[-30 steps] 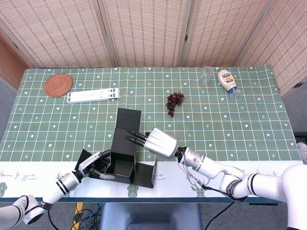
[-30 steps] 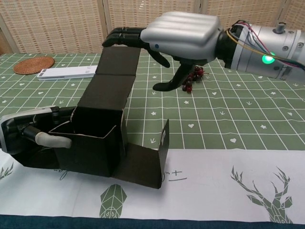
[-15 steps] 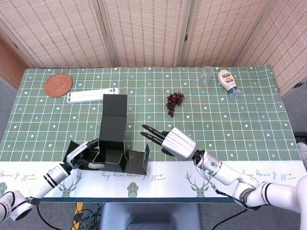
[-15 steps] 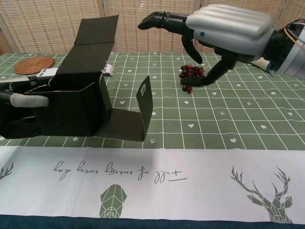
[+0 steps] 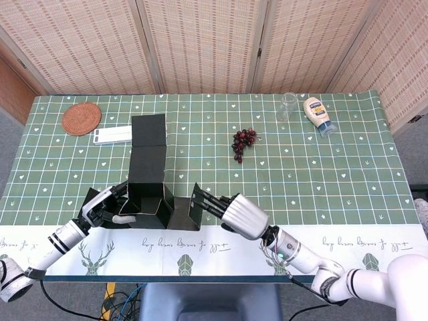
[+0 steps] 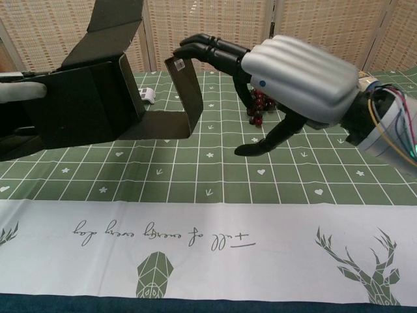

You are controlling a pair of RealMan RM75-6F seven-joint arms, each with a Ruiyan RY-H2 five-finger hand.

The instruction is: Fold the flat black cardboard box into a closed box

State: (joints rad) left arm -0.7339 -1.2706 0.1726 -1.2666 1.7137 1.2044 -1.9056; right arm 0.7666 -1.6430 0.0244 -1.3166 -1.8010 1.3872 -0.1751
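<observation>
The black cardboard box [image 5: 146, 195] is held half folded in the air over the table's front left, its long lid panel [image 5: 148, 131] reaching away from me. In the chest view the box [image 6: 85, 98] appears at the upper left with its lid [image 6: 117, 23] slanting upward. My left hand [image 5: 100, 208] grips the box's left wall, thumb over the rim; only that hand's [image 6: 18, 91] thumb shows in the chest view. My right hand [image 5: 239, 215] has its fingers stretched out, fingertips [image 6: 194, 47] touching the top of the upright right flap [image 6: 185, 88], thumb hanging apart below.
A bunch of dark grapes [image 5: 243, 142] lies mid-table. A glass [image 5: 287, 105] stands and a mayonnaise bottle [image 5: 318, 115] lies at the back right. A woven coaster [image 5: 81, 118] and a white flat stand [image 5: 111, 136], partly behind the lid, sit at the back left.
The box has shifted left and away from the table's front edge with my left hand. My right hand left the lid and now touches the right flap.
</observation>
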